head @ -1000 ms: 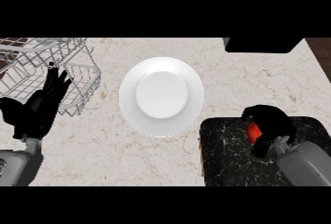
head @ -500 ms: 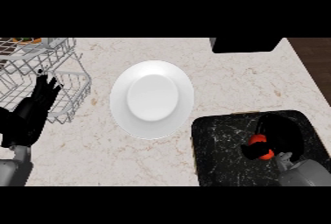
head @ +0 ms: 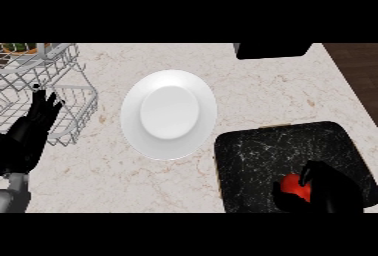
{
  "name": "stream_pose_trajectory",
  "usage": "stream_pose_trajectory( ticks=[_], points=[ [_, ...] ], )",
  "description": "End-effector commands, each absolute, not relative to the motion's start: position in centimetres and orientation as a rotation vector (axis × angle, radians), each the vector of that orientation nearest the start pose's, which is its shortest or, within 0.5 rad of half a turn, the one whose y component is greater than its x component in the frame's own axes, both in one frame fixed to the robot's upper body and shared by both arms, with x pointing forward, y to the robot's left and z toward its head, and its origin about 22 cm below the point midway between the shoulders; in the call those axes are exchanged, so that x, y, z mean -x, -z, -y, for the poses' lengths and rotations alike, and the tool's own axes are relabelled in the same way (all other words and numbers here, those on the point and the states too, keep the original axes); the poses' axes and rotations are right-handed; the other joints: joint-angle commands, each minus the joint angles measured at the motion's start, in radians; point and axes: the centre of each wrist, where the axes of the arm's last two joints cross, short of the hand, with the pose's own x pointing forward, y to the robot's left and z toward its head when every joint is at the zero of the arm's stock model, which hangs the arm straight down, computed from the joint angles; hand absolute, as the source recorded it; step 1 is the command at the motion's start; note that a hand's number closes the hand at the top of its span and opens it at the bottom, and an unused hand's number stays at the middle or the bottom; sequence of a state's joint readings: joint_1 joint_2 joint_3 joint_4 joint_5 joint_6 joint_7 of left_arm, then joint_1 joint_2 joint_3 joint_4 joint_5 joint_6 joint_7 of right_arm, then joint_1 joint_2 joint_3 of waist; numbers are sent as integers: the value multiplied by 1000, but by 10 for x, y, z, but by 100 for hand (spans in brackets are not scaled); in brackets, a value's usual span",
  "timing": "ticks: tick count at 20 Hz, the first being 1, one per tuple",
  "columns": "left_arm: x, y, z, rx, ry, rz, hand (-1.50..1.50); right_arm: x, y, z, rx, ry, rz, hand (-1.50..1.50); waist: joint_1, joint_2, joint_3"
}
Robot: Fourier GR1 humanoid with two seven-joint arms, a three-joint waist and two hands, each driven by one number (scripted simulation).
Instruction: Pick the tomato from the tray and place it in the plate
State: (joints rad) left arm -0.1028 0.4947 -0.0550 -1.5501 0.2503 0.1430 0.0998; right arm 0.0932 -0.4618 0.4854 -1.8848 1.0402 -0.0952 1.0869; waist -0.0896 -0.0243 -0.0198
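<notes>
1. Fingers [head: 310, 172] of the right hand [head: 330, 187] curl round the red tomato [head: 290, 186], at the near part of the black tray [head: 266, 150].
2. The left hand [head: 31, 135] rests open at the left edge, beside a wire rack [head: 70, 95].
3. A white plate [head: 169, 114] lies on the pale marbled surface [head: 258, 90].

Pale marbled counter [head: 280, 90], wire rack [head: 46, 75]

No readable text, no labels, brands, numbers or signs — anywhere

left hand [head: 29, 132]: open, fingers up, at left edge | right hand [head: 330, 189]: lower right, fingers curled round tomato [head: 291, 186]
</notes>
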Motion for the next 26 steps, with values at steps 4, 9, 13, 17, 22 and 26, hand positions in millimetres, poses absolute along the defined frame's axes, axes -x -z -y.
stream_pose_trajectory(
  ticks=[4,9,13,17,22,26],
  points=[
    [-284,-93,-297,-191,200,1712,0,-148,-117,157,1253,-428,1167,150,35,5,16],
    [-286,-94,-297,-165,233,1715,0,-140,-136,115,1207,-335,1300,150,76,15,17],
    [-292,-111,-286,-161,241,1742,0,-143,-134,75,1172,-390,1354,150,93,18,18],
    [-296,-106,-272,-125,239,1746,0,-176,-144,69,1197,-419,1340,150,107,26,18],
    [-298,-102,-269,-109,260,1754,0,-214,-144,57,1132,-359,1366,150,132,34,19],
    [-303,-117,-271,-89,260,1756,0,-248,-142,60,1081,-338,1348,150,137,34,20]
  ],
)
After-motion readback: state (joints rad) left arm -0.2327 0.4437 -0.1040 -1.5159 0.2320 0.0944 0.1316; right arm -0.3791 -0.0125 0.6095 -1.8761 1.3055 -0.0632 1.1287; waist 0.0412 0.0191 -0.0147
